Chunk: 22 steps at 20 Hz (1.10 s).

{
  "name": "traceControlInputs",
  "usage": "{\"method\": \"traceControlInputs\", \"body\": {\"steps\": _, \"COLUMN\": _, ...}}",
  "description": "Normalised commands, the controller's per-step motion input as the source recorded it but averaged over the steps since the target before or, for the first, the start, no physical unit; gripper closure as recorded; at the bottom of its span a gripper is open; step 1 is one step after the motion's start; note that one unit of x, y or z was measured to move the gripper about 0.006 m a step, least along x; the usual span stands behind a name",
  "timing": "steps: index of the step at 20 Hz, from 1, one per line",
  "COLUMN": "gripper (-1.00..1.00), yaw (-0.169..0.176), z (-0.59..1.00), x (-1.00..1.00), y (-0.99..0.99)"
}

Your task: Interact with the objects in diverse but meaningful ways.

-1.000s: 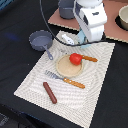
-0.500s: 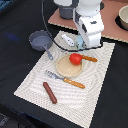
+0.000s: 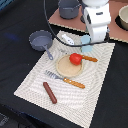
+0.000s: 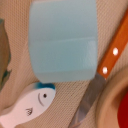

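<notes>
A pale blue-white cup (image 3: 86,42) stands on the striped mat, and it fills much of the wrist view (image 4: 64,42). My white gripper (image 3: 92,41) hangs directly over it; its fingers are not clear in either view. A small white bottle-like piece (image 3: 67,39) with a fish face (image 4: 27,106) lies beside the cup. The red tomato (image 3: 75,58) sits on the tan plate (image 3: 64,70). Towards the exterior view's left is the grey long-handled saucepan (image 3: 41,39). The brown sausage (image 3: 50,92) lies near the mat's front.
An orange-handled knife (image 3: 89,59) (image 4: 111,52) lies between cup and plate, and a matching fork (image 3: 66,80) lies in front of the plate. A grey pot (image 3: 69,8) and a bowl (image 3: 123,17) stand on a brown board at the back.
My gripper has shifted only slightly while staying over the cup. The cup on the mat has moved a little to the right.
</notes>
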Motion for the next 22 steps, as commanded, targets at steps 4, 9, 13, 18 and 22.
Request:
{"method": "traceControlInputs", "body": {"steps": 4, "gripper": -1.00, "yaw": -0.124, "z": 0.48, "x": 0.08, "y": -0.29}}
{"method": "traceControlInputs", "body": {"steps": 9, "gripper": -1.00, "yaw": -0.089, "z": 0.10, "x": 0.12, "y": -0.77}}
{"method": "traceControlInputs", "body": {"steps": 13, "gripper": -1.00, "yaw": -0.052, "z": 0.00, "x": 0.08, "y": -0.86}}
{"method": "traceControlInputs", "body": {"steps": 18, "gripper": -1.00, "yaw": -0.021, "z": -0.10, "x": 0.02, "y": -0.43}}
{"method": "traceControlInputs", "body": {"steps": 22, "gripper": -1.00, "yaw": 0.000, "z": -0.01, "x": 0.35, "y": 0.00}}
